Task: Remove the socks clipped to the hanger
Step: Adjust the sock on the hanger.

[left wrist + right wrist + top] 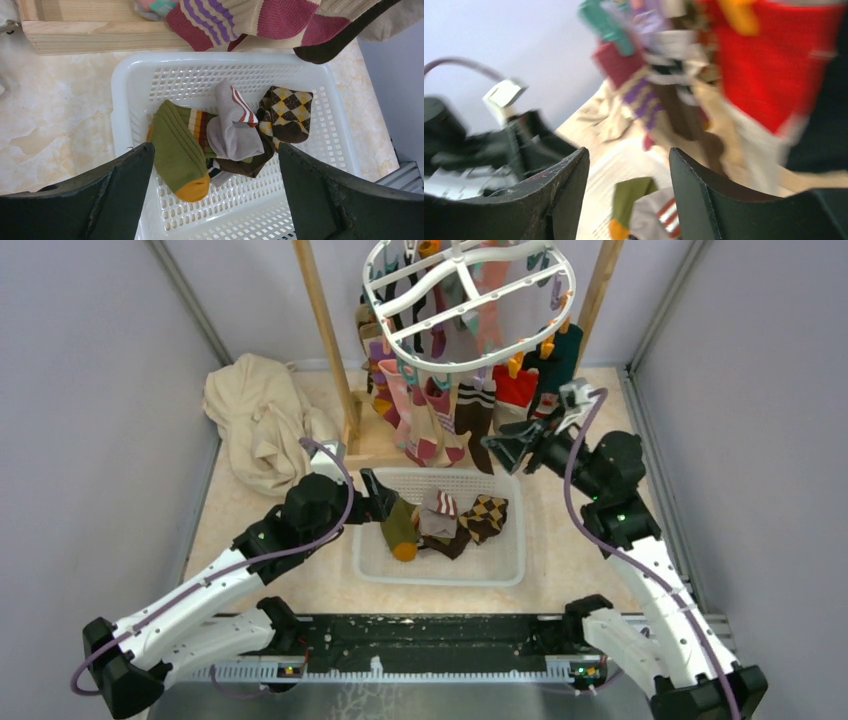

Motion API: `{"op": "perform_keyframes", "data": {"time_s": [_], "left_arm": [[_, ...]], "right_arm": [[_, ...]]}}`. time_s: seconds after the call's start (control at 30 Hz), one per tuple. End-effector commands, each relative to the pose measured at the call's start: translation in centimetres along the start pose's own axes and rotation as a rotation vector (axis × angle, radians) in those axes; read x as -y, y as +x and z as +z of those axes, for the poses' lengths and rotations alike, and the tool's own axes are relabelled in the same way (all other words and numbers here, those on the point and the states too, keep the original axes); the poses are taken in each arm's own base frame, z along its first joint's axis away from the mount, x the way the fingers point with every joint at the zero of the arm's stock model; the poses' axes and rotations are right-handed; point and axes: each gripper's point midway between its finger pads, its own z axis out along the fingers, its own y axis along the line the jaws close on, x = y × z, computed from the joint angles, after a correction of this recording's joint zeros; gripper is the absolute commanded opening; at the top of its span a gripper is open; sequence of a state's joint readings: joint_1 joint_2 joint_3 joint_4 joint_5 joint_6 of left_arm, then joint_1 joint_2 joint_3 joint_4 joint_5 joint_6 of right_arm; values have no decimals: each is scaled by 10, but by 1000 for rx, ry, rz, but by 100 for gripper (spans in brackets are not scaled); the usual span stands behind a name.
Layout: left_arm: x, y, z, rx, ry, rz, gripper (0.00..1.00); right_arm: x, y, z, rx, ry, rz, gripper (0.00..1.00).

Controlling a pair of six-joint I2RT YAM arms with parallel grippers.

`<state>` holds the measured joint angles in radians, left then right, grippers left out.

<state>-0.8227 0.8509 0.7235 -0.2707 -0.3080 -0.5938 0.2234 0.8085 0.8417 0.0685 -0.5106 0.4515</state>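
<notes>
Left gripper (215, 152) fingers wide apart, empty, above basket (117, 100) mid-frame; right gripper (629, 157) fingers apart, empty, beside socks (440, 420) on hanger (480, 305), upper centre

The basket (120, 100) is glossy white plastic; the socks (177, 150) inside it are matt ribbed knit. Behind the basket, the frame (100, 37) is bare wood, the hanger (470, 306) smooth plastic.

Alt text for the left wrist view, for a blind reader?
The open left gripper hovers over a white mesh basket holding a green sock with an orange toe, a grey sock and a brown argyle sock. Across the top run hanging socks and a wooden frame.
</notes>
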Motion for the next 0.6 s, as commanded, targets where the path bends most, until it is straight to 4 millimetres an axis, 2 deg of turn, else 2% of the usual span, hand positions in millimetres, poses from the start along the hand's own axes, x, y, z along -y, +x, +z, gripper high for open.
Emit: {"op": "perform_keyframes", "data": {"time_s": [0.0, 0.1, 0.3, 0.37, 0.4, 0.47, 0.57], "left_arm": [[12, -16, -4, 38, 39, -6, 99], [11, -17, -5, 39, 36, -9, 99], [8, -18, -7, 46, 25, -11, 99], [7, -18, -8, 46, 23, -10, 99], [7, -18, -8, 46, 23, -11, 99], [7, -18, -10, 48, 25, -13, 99], [5, -19, -13, 53, 18, -15, 99]], "right_arm": [[-73, -3, 11, -41, -252, -148, 59], [-93, 15, 22, -78, -289, -157, 56], [-116, 52, 53, -131, -244, -205, 53], [-100, 56, 66, -116, -100, -222, 57], [-82, 53, 72, -94, 20, -225, 58], [-59, 55, 79, -81, 156, -219, 59], [-38, 59, 90, -81, 270, -234, 61]]}}
